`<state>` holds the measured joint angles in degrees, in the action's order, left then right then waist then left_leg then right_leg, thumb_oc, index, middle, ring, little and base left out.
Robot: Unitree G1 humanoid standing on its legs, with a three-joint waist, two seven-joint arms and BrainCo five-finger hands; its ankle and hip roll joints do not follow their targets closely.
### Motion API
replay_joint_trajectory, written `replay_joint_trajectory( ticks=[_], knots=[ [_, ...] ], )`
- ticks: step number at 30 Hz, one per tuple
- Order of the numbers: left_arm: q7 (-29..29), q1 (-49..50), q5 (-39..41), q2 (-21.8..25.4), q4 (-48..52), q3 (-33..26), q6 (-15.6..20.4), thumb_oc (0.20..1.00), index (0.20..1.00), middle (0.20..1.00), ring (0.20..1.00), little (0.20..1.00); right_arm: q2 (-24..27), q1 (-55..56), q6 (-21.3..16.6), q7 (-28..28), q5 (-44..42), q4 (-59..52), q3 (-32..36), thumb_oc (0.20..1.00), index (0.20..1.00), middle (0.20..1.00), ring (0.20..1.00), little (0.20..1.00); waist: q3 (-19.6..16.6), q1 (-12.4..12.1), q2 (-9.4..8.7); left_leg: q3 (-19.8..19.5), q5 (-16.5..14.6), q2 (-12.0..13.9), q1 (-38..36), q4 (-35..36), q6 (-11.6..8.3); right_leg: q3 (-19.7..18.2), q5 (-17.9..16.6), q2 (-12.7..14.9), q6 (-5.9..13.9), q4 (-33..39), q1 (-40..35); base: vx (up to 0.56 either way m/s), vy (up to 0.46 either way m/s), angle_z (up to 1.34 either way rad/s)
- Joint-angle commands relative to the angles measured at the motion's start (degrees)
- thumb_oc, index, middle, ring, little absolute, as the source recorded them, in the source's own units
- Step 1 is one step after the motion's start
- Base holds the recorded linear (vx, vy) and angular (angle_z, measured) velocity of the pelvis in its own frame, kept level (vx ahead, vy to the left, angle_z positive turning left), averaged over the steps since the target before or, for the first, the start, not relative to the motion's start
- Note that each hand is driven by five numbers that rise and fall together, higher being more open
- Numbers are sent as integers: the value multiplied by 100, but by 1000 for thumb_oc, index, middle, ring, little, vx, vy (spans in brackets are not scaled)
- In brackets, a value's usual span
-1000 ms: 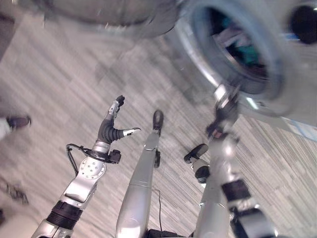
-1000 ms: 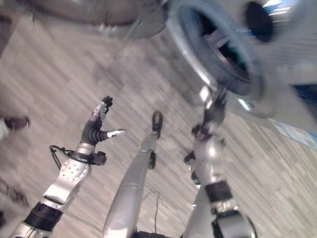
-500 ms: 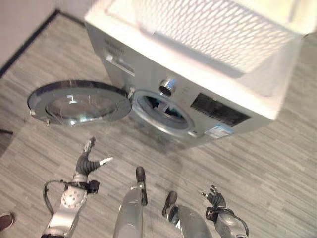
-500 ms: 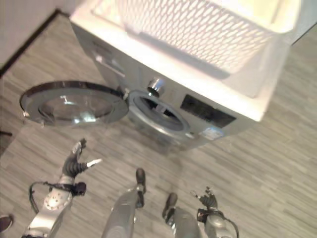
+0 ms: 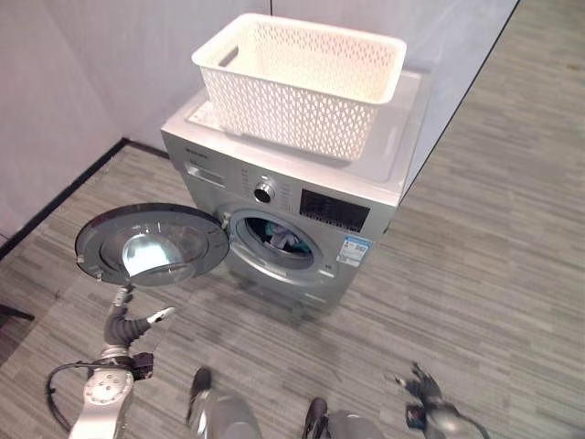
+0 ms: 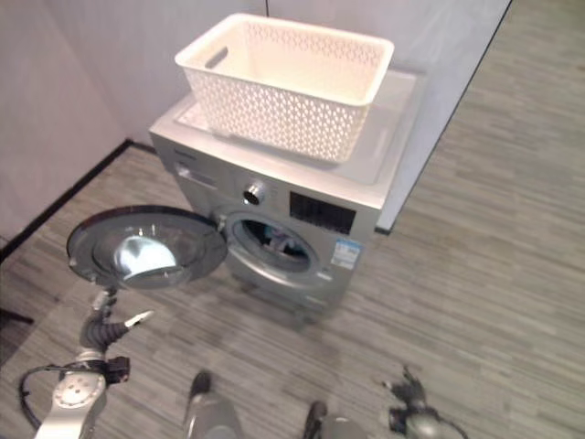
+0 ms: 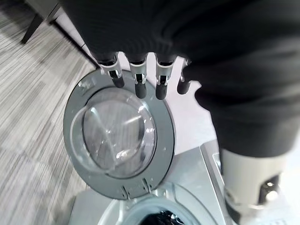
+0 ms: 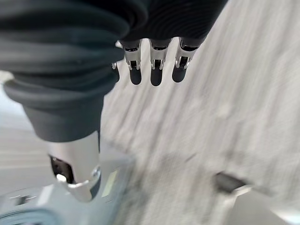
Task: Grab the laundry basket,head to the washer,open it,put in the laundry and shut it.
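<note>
A white lattice laundry basket [image 5: 302, 78] stands on top of the silver washer [image 5: 366, 174], and nothing can be seen in it. The washer's round door [image 5: 151, 245] hangs wide open to the left. Dark and teal laundry [image 5: 279, 240] lies inside the drum. My left hand [image 5: 122, 322] is open just below the door's rim, touching nothing. In the left wrist view its straight fingers [image 7: 139, 84] point at the door [image 7: 117, 140]. My right hand [image 5: 423, 384] is open low over the floor, to the right of the washer; its fingers [image 8: 156, 70] hold nothing.
A pale wall with a black baseboard [image 5: 55, 197] runs behind and to the left of the washer. A grey partition [image 5: 466, 55] rises behind its right corner. A dark furniture leg [image 7: 37, 23] stands on the striped grey floor [image 5: 494, 265] near the door.
The whole picture has shifted up and back, bringing the washer and basket into full sight. My right hand, at the drum opening a second ago, now hangs low, away from the washer.
</note>
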<state>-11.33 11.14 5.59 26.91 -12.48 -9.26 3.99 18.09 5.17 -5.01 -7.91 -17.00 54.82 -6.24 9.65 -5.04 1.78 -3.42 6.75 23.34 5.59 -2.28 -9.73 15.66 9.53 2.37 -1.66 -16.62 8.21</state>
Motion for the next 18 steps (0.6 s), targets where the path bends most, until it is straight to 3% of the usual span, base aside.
replay_joint_trajectory(
  ticks=[1,3,7,8,9,10,12,13,15,16,18],
  knots=[
    [-449,65,-820,509,435,-430,21,1000,1000,1000,1000,1000,-109,61,3,188,228,-409,65,1000,1000,1000,1000,1000,-168,156,198,612,874,-404,139,449,66,187,438,458,474,643,-777,168,304,19],
    [-586,-101,-982,769,261,-623,-9,1000,1000,1000,1000,1000,-144,93,45,275,315,-442,35,1000,1000,1000,1000,1000,-260,203,239,690,724,-528,-41,655,17,204,310,570,606,713,-841,139,248,20],
    [-807,-748,-929,1614,-521,-818,-112,1000,1000,1000,1000,1000,-124,46,115,463,411,-669,-196,1000,1000,1000,1000,1000,-269,278,183,889,258,-713,-144,724,112,106,78,756,801,914,-825,49,175,-8],
    [-812,-772,-923,1629,-547,-800,-100,1000,1000,1000,1000,1000,-132,43,117,463,412,-671,-189,1000,1000,1000,1000,1000,-265,266,173,896,255,-719,-146,723,116,101,75,762,805,917,-824,-67,136,-16],
    [-808,-1358,-760,2194,-1092,-668,-149,1000,1000,1000,1000,1000,-89,-10,104,513,354,-837,-349,1000,1000,1000,1000,1000,-206,333,126,939,178,-749,-40,728,142,79,-51,807,872,985,-682,-56,79,-17],
    [-813,-1389,-754,2207,-1118,-643,-138,1000,1000,1000,1000,1000,-97,-12,105,513,354,-837,-338,1000,1000,1000,1000,1000,-207,320,119,941,179,-751,-35,728,144,77,-53,810,874,985,-675,-134,121,-11],
    [-739,-2629,-391,2978,-2086,-36,-239,1000,1000,1000,1000,1000,17,-187,97,529,265,-1021,-579,1000,1000,1000,1000,1000,68,432,25,933,162,-777,180,721,190,38,-178,842,921,985,-400,-227,81,-2],
    [-587,-3737,-182,3467,-2846,758,-229,1000,1000,1000,1000,1000,92,-353,57,488,179,-1033,-734,1000,1000,1000,1000,1000,270,490,-42,887,190,-791,421,679,217,18,-262,854,933,950,-153,-288,59,0],
    [-333,-5206,-252,3834,-3812,2037,-279,1000,1000,1000,1000,1000,141,-625,-8,420,55,-931,-861,1000,1000,1000,1000,1000,507,543,-133,840,212,-790,742,615,239,13,-379,891,963,895,138,-216,37,-2],
    [-334,-5327,-241,3832,-3860,2151,-269,1000,1000,1000,1000,1000,115,-624,-9,420,56,-928,-827,1000,1000,1000,1000,1000,508,504,-152,841,209,-791,752,607,240,10,-378,894,963,890,149,-138,23,-5],
    [-104,-6625,-245,3911,-4769,3219,-287,1000,1000,1000,1000,1000,176,-803,-53,379,-29,-873,-972,1000,1000,1000,1000,1000,658,572,-281,786,125,-812,931,519,217,-33,-385,903,1031,846,296,-60,-6,-5]
  ],
)
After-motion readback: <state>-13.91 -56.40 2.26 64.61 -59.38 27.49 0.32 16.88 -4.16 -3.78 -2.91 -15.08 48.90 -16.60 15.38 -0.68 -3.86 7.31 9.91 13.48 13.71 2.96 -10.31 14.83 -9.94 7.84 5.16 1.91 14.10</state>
